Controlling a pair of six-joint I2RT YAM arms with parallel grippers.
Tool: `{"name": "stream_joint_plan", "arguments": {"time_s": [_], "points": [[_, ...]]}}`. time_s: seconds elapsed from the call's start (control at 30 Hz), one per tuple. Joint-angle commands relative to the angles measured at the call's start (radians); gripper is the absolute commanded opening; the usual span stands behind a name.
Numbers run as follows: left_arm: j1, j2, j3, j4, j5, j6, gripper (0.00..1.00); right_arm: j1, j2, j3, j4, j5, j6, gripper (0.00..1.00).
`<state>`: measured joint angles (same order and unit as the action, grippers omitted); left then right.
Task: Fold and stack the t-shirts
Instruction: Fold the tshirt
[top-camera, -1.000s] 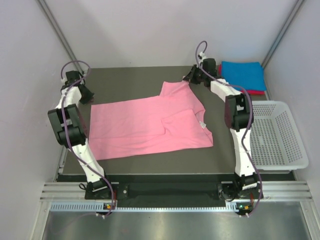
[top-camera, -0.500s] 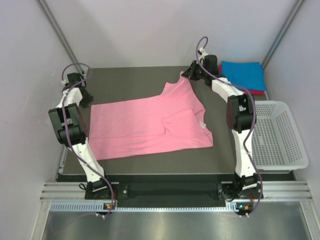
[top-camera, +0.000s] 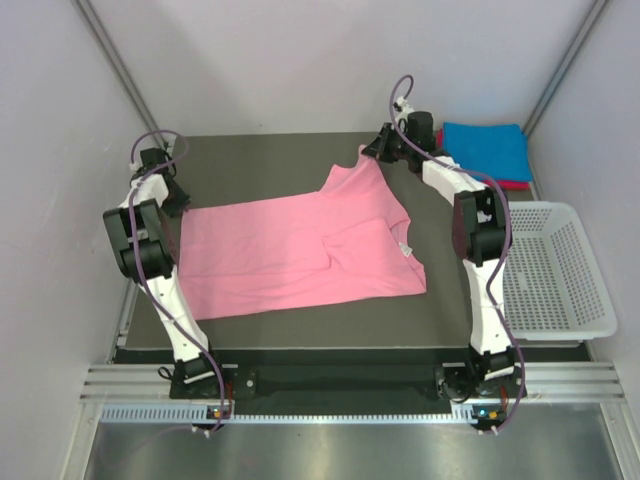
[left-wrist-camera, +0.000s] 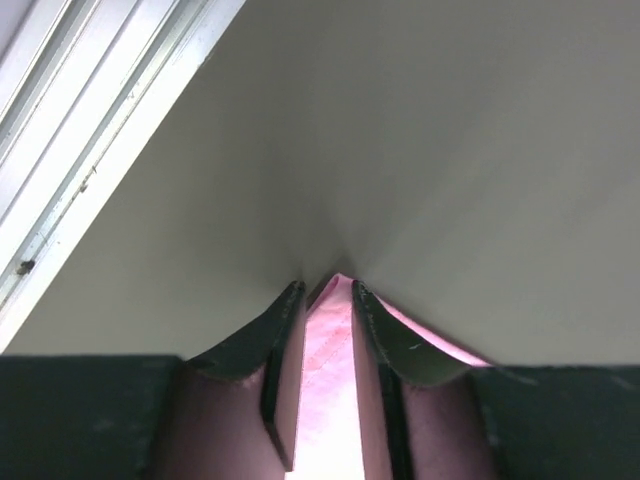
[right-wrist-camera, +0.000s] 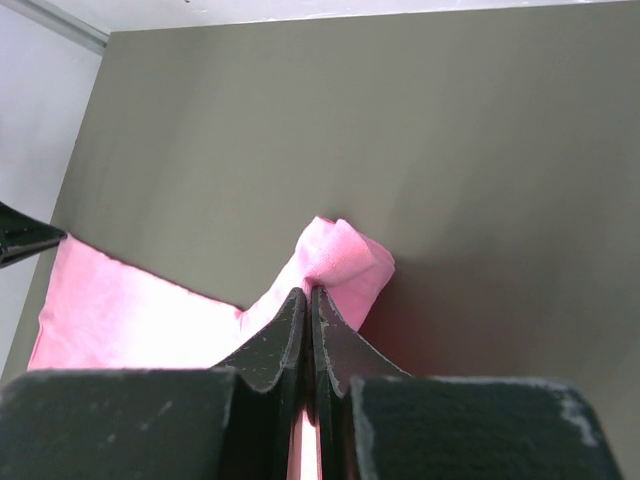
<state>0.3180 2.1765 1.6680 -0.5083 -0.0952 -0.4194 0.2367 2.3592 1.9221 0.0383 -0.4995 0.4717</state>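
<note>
Our right gripper (right-wrist-camera: 308, 292) is clamped tight on a small pinch of the light pink t-shirt (top-camera: 300, 250). It holds the shirt's far right corner, which bunches up into a soft peak above the dark table (top-camera: 270, 150). We judge this grip is meant to carry that corner over and make a fold.

Our left gripper (left-wrist-camera: 327, 288) sits low at the shirt's far left corner with its fingers apart. A strip of pink cloth lies between them, and they do not appear to squeeze it. The corner lies flat on the table, probably laid there so the cloth stays stretched out.

From above, the pink shirt lies spread across the middle of the table, between the two arms. Its length runs left to right. Part of its right end already looks doubled over on itself, with a small white tag showing at that edge. The spread keeps the edges within reach of both arms.

Well apart, at the far right corner of the table, a bright blue t-shirt (top-camera: 487, 150) lies folded. It rests on a magenta-red t-shirt (top-camera: 515, 184), which shows only as a thin edge. We take this pile as the stack the pink shirt will join. A white mesh basket (top-camera: 555, 270) stands on the table's right side.
</note>
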Motion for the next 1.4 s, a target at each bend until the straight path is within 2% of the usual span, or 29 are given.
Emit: {"name": "stream_joint_plan", "arguments": {"time_s": [0.0, 0.17, 0.47, 0.67, 1.37], "points": [[0.003, 0.029, 0.039, -0.001, -0.003, 0.019, 0.29, 0.010, -0.025, 0.023, 0.028, -0.011, -0.034, 0.00], [0.004, 0.043, 0.065, -0.027, -0.006, 0.034, 0.00, 0.010, -0.029, 0.023, 0.015, -0.004, -0.047, 0.00], [0.004, -0.056, 0.039, -0.039, -0.006, 0.033, 0.00, 0.012, -0.073, 0.022, -0.006, 0.006, -0.073, 0.00], [0.003, -0.158, -0.017, -0.047, 0.022, 0.019, 0.00, 0.009, -0.142, -0.049, 0.017, 0.010, -0.085, 0.00], [0.004, -0.363, -0.264, -0.099, -0.074, 0.016, 0.00, -0.011, -0.469, -0.538, 0.106, 0.003, -0.159, 0.00]]}}
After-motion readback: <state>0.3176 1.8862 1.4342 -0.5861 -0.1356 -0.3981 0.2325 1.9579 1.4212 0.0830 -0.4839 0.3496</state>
